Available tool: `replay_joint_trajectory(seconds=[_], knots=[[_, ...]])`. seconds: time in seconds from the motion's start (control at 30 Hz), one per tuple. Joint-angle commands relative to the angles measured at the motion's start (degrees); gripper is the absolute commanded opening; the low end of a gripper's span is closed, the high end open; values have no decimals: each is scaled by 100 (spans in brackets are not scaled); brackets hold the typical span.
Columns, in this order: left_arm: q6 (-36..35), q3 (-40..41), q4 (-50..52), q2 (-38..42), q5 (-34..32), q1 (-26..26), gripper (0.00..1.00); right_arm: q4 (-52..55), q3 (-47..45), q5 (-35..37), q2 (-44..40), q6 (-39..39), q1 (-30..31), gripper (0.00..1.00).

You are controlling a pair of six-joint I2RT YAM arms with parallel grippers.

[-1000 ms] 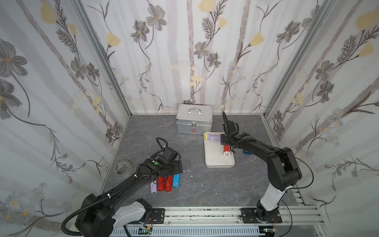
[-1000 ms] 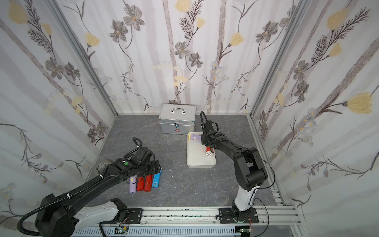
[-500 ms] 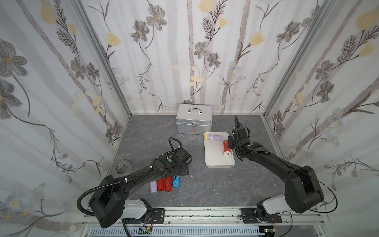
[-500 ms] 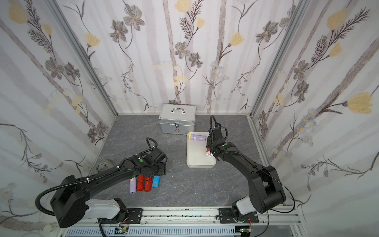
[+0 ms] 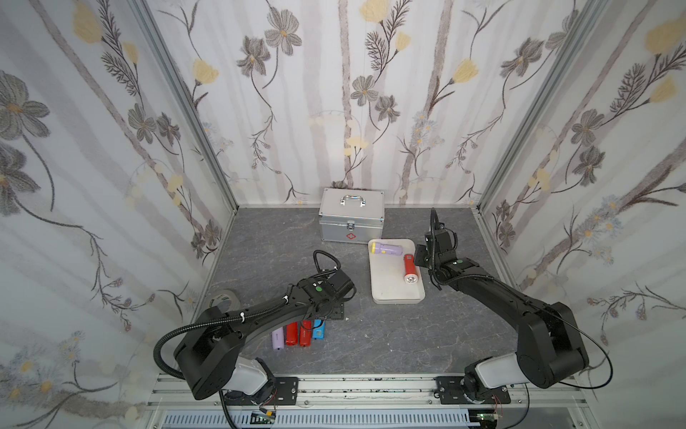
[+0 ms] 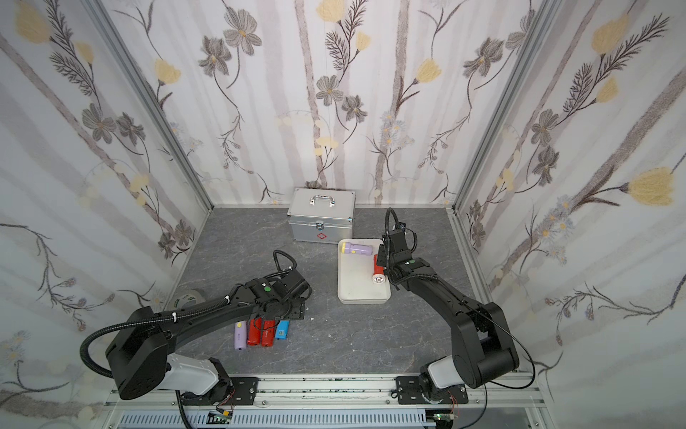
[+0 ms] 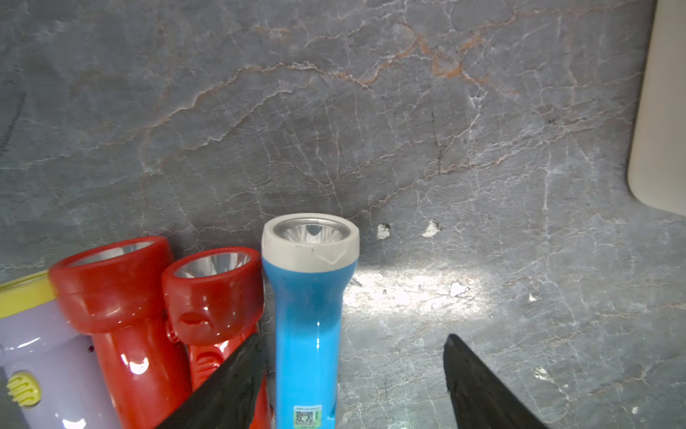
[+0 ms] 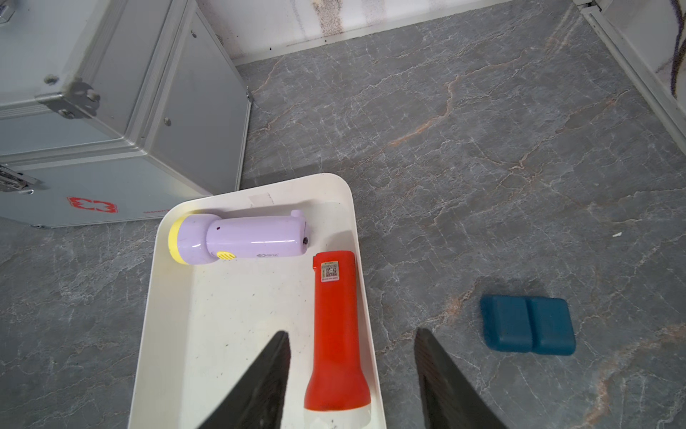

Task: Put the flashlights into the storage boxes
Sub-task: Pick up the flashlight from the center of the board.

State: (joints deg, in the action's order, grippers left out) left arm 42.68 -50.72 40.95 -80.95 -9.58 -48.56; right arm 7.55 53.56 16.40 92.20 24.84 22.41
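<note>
The shallow white rectangular plastic tray [image 5: 389,288] sits on the grey marbled tabletop [image 5: 371,334], near the silver metal case [image 5: 350,219]. In the tray, the lilac flashlight with yellow head [image 5: 388,249] lies crosswise at the far end, with its head toward the left arm's side. The red flashlight with white head [image 5: 409,268] lies lengthwise along the tray's right rim, head toward the robot base. The right gripper [image 8: 350,332] hovers well above the tray's right rim with jaws parted, gripping nothing. Four flashlights lie parallel on the tabletop, heads toward the rear wall: lilac [image 7: 37,353], red [image 7: 111,297], red [image 7: 211,297], blue [image 7: 308,315]. The left gripper [image 7: 354,336] is wide open and empty; the blue flashlight lies between its fingers.
</note>
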Motion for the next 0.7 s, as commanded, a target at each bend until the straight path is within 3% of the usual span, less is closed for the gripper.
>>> replay_joint_trajectory(seconds=[0.0, 0.37, 0.67], knots=[[210, 233, -67, 114, -43, 2, 78, -292, -29, -56, -31, 106, -10, 56], [399, 486, -583, 4, 150, -11, 72, -366, -21, -182, -34, 249, -18, 54], [431, 329, -781, -688, 196, 0, 71, -394, -142, -144, -268, 267, -51, 54]])
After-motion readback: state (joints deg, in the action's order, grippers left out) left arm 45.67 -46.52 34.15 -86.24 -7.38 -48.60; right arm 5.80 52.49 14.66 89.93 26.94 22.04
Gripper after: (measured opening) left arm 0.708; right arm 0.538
